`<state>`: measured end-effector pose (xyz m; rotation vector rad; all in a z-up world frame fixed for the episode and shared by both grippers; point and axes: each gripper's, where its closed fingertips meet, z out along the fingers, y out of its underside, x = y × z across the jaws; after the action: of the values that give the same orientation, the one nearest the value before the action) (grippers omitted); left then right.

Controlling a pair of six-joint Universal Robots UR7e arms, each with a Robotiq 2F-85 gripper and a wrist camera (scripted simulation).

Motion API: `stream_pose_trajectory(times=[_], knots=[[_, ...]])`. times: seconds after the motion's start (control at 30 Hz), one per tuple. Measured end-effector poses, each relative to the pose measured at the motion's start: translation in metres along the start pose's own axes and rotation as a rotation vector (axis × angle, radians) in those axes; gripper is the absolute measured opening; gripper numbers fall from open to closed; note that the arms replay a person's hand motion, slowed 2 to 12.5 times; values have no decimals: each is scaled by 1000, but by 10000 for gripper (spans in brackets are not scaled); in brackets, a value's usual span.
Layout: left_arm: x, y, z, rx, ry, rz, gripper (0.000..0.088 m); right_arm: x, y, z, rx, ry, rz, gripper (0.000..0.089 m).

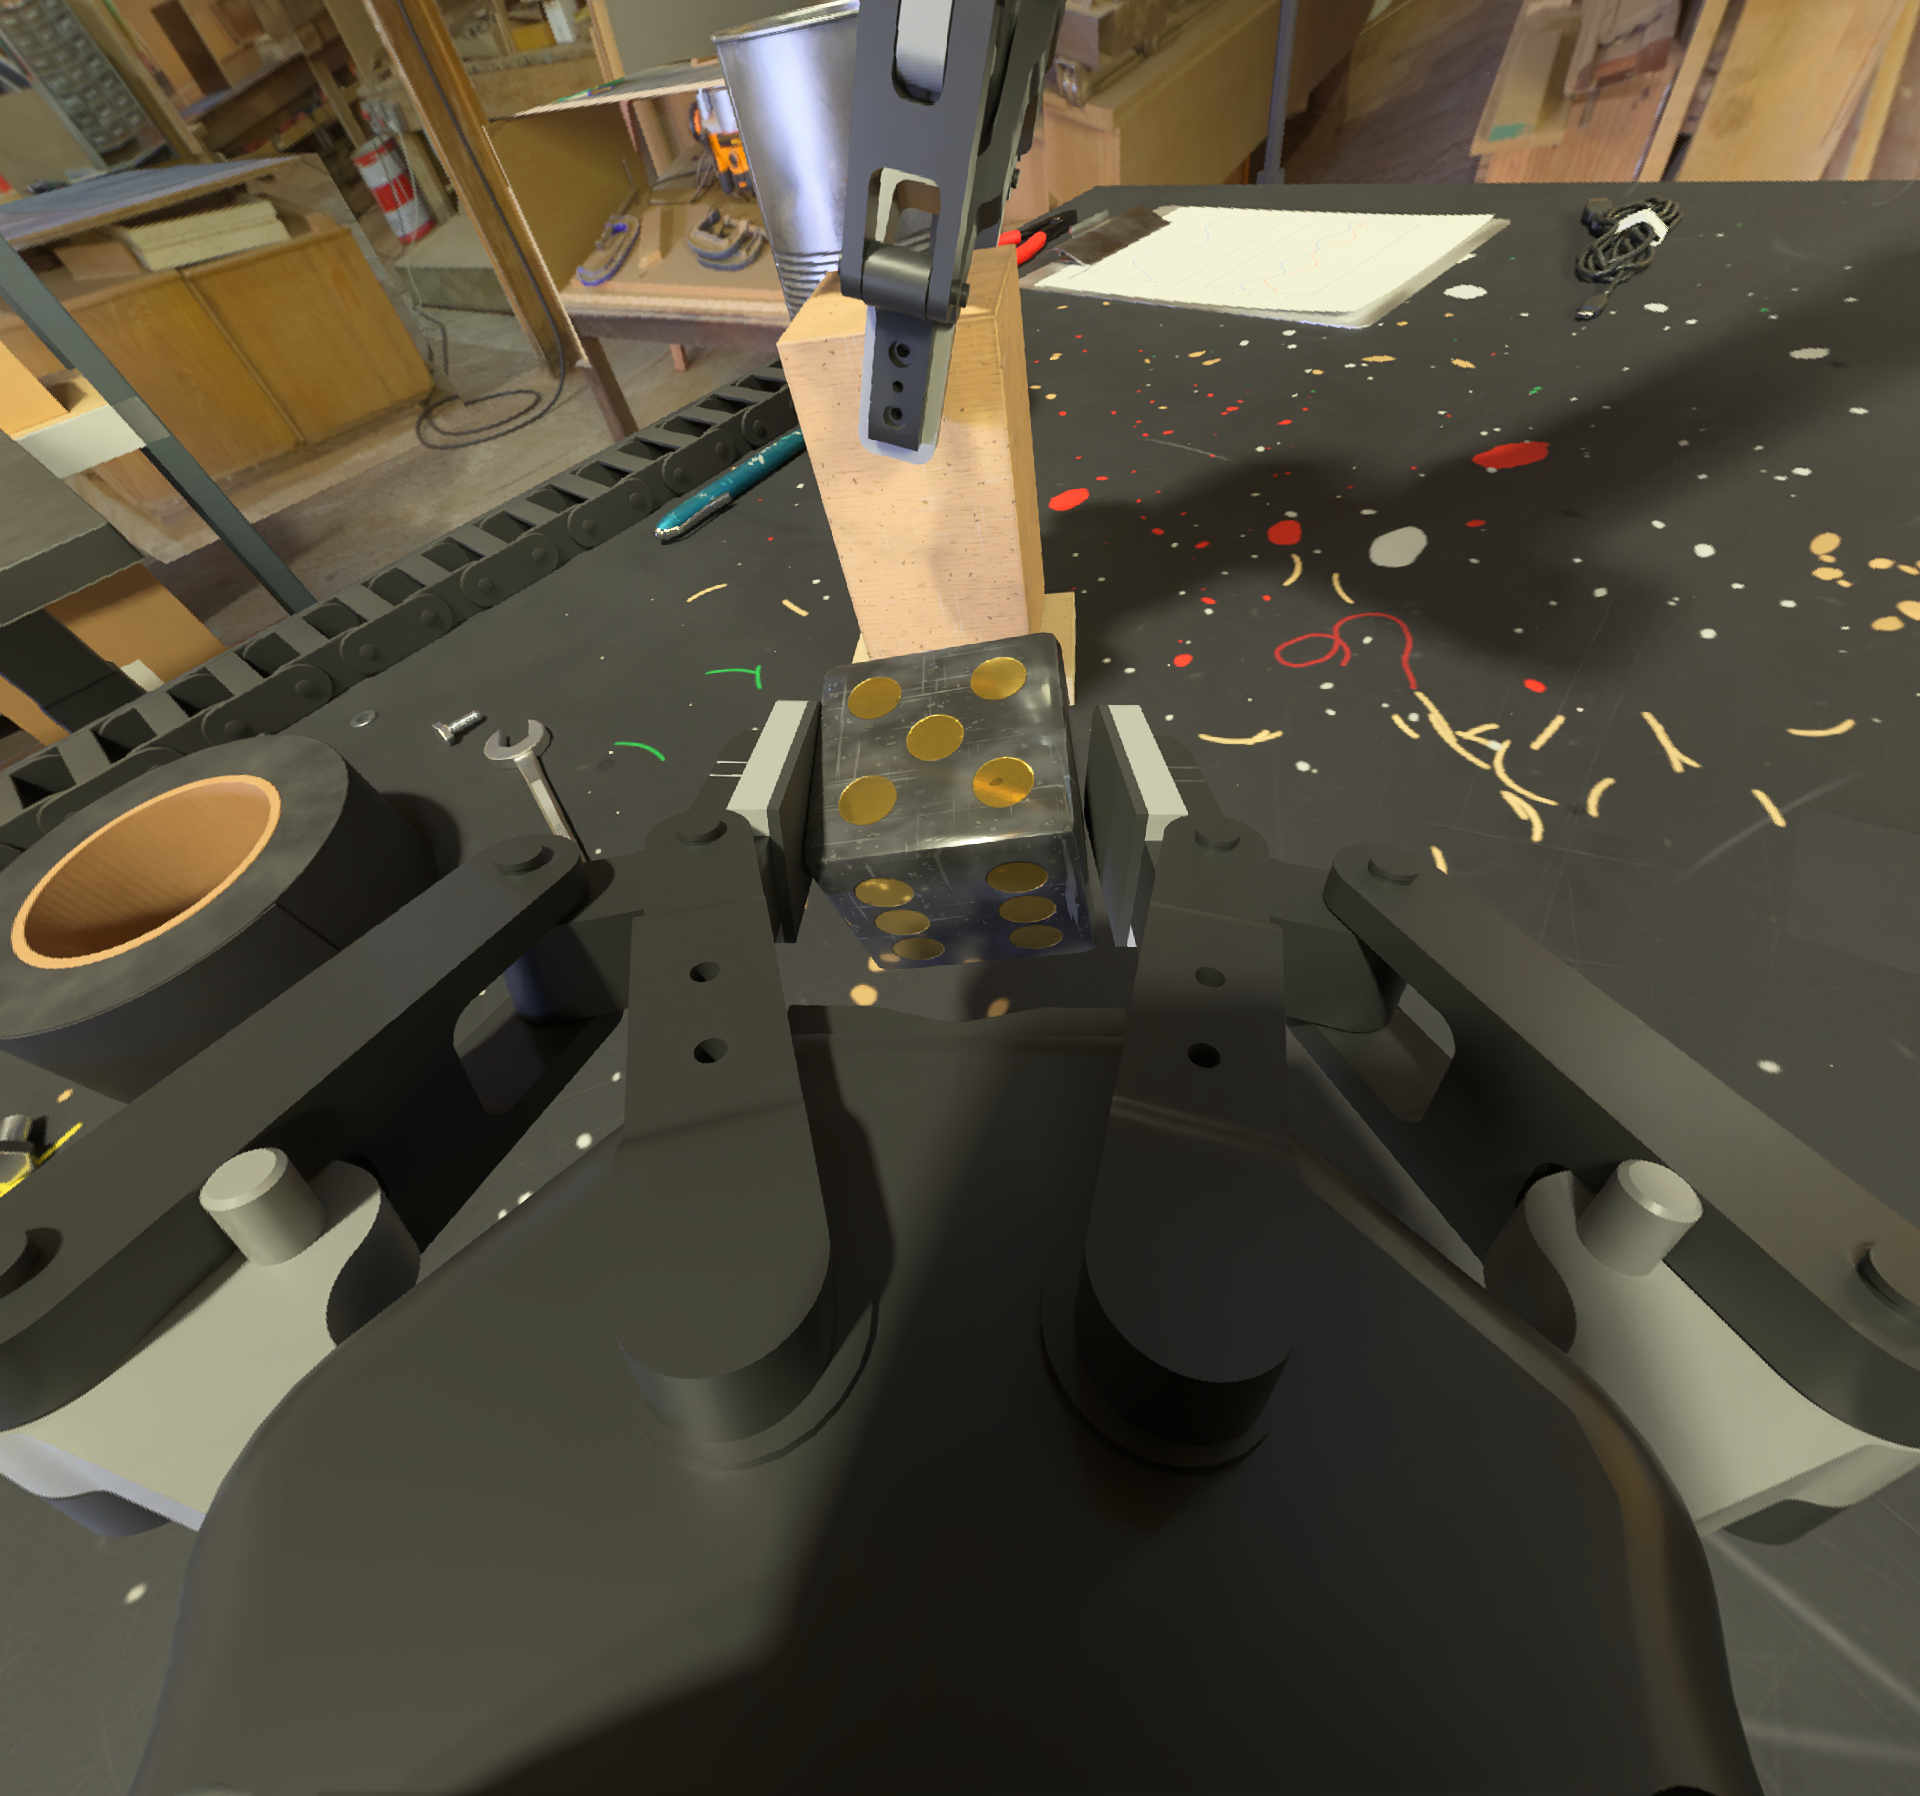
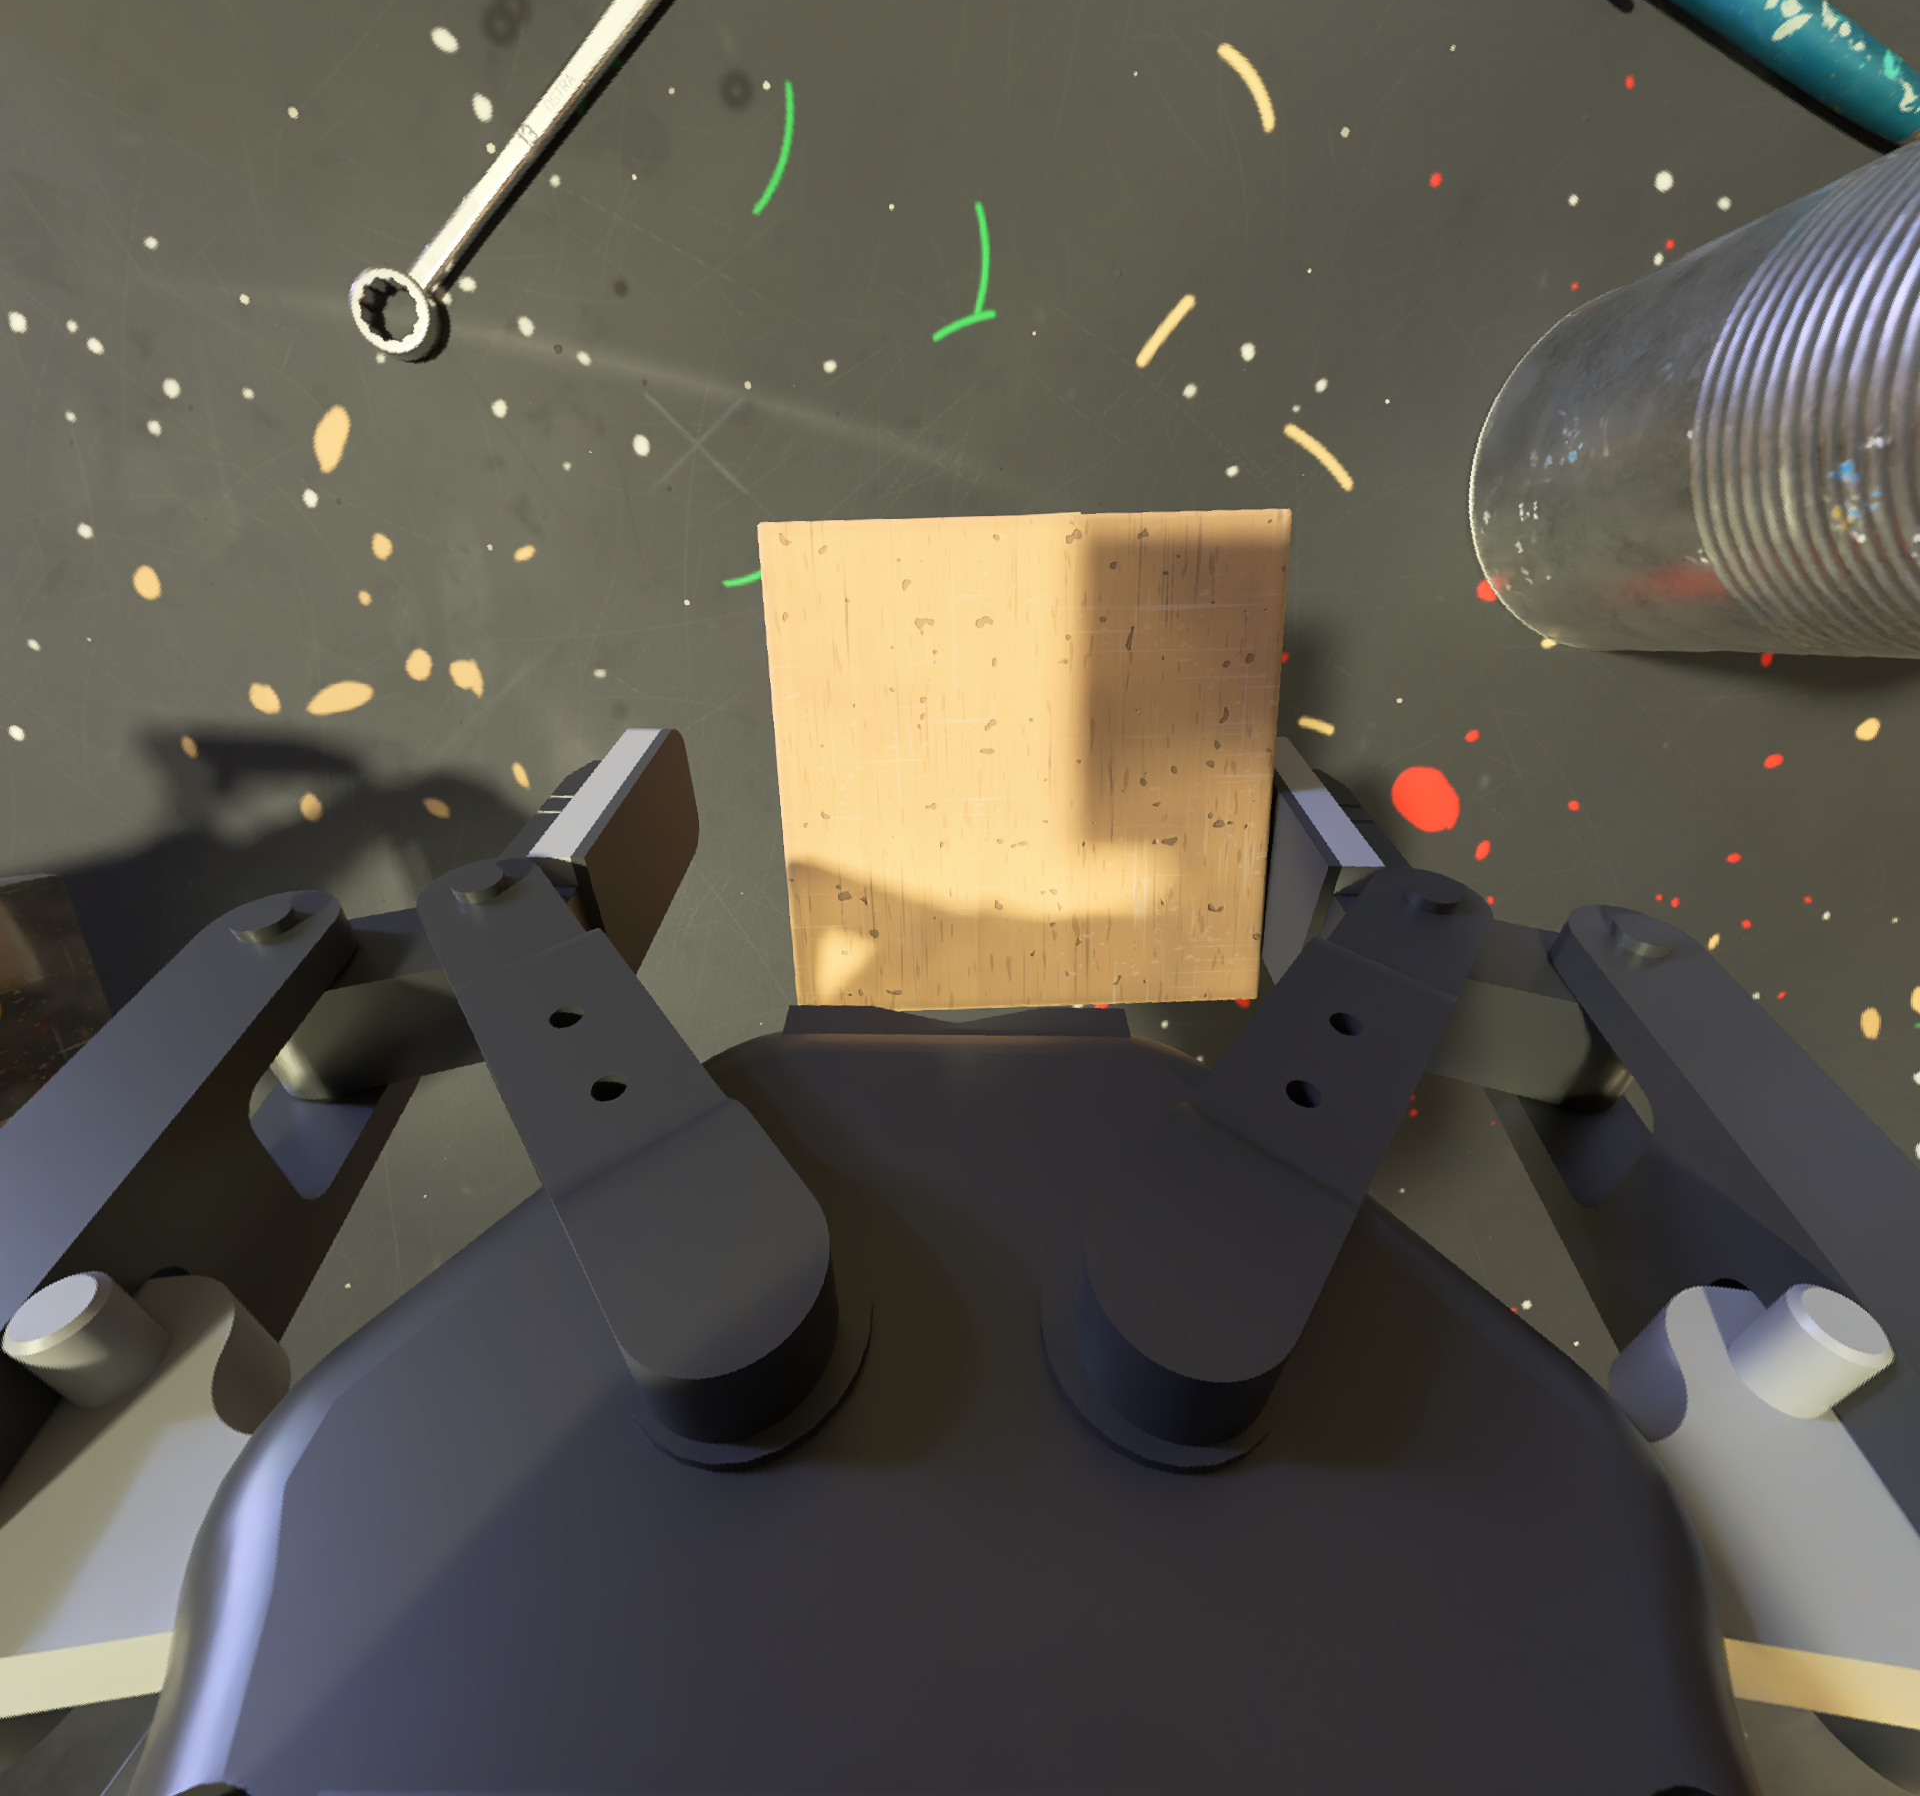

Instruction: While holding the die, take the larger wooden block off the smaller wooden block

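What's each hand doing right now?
Left hand: closed on the die.
Right hand: open, straddling the larger wooden block, not yet gripping.

A woodworking shop surrounds the dark table [image 1: 1558, 458], whose top is flecked with red, white and tan paint. Along its left edge runs a black cable chain [image 1: 499, 541]. Beyond it stand wooden cabinets [image 1: 260, 344] with plain doors, a slanted timber post [image 1: 457, 136] and a low workbench [image 1: 665, 281] with clamps lying on it. A grey drawer rack [image 1: 62, 63] hangs at far left. Stacked boards [image 1: 1766, 32] lean at the right, and planks pile up at the back. The floor [image 1: 416, 489] is bare and brownish, with a dark cable looped on it. Warm light falls throughout.
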<state>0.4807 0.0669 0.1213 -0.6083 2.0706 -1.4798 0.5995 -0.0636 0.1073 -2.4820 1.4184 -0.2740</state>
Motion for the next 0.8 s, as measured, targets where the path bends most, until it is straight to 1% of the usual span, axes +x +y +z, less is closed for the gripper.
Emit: stream_pose_trajectory(times=[0.2,0.5,0.8], knots=[[1,0,0,-1,1,6,451,0,0,0,-10,0,-4,854],[4,0,2,-5,5,11,451,1,-1,1,9,-2,7,854],[6,0,2,-7,6,16,451,1,-1,2,11,-5,1,854]])
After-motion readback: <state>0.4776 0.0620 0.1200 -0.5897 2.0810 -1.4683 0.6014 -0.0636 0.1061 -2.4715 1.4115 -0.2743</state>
